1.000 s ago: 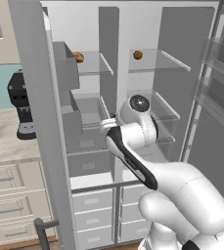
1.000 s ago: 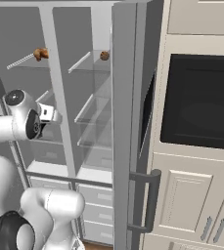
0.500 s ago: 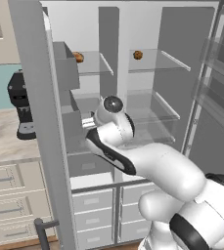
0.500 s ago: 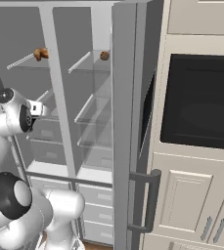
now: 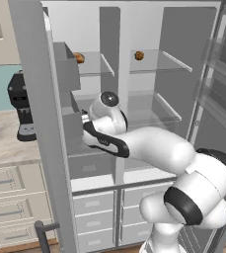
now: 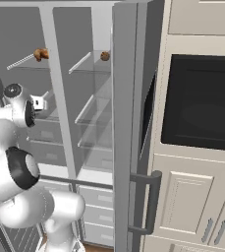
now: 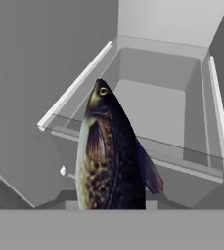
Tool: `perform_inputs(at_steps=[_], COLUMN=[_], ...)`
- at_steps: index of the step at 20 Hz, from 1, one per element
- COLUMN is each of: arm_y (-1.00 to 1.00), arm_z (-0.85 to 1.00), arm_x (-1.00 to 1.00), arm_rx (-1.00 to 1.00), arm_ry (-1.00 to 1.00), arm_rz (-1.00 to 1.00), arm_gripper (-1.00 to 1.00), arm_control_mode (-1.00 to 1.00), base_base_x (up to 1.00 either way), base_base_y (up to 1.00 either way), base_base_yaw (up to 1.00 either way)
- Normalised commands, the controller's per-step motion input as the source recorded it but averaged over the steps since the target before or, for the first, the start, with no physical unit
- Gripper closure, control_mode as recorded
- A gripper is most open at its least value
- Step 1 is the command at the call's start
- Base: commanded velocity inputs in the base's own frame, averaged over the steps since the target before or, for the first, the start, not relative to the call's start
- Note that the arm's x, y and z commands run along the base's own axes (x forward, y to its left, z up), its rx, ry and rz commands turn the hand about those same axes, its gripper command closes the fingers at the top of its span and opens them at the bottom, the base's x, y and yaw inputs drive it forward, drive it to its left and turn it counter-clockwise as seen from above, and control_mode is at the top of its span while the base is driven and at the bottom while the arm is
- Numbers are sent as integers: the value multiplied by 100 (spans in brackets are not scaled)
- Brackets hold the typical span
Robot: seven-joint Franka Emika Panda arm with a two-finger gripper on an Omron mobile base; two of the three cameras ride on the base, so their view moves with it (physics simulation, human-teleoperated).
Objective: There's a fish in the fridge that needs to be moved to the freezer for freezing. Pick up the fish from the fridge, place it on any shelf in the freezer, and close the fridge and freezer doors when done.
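Observation:
A dark speckled fish [image 7: 111,156] stands head-up in the hand view, with my gripper shut on its lower body; the fingertips are hidden behind it. Just ahead of it is a short glass shelf [image 7: 182,163] of the freezer [image 5: 92,86], the narrow left compartment. My gripper [image 5: 86,118] sits at the freezer's mouth at middle shelf height, partly hidden by the open freezer door [image 5: 35,128] and its bins. In the right base view the gripper [image 6: 39,103] points into the same compartment. The wider fridge [image 5: 156,94] stands open to the right, its door [image 6: 128,128] seen edge-on.
A round brown food [image 5: 78,58] lies on the freezer's top shelf, another [image 5: 139,56] on the fridge's top shelf. A black coffee machine [image 5: 21,106] stands on the counter left of the freezer door. A built-in oven [image 6: 202,103] and cabinets flank the fridge door.
The arm has swung left from the fridge compartment to the freezer, carrying the fish. The gripper has stayed shut on it.

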Motion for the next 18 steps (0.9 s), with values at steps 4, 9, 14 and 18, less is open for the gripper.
perform_inputs(at_steps=[4, 9, 14, 18], arm_y=[19, 20, 2, 0], arm_z=[-7, -13, -2, -4], arm_x=[46, 37, 34, 33], arm_rx=[0, 0, -1, -2], arm_ry=[1, 0, 0, 0], arm_rz=[2, 0, 0, 0], arm_gripper=[100, 100, 100, 100], arm_control_mode=[-100, -100, -100, -100], base_base_x=[0, 0, 0, 0], base_base_y=[0, 0, 0, 0], base_base_yaw=[0, 0, 0, 0])
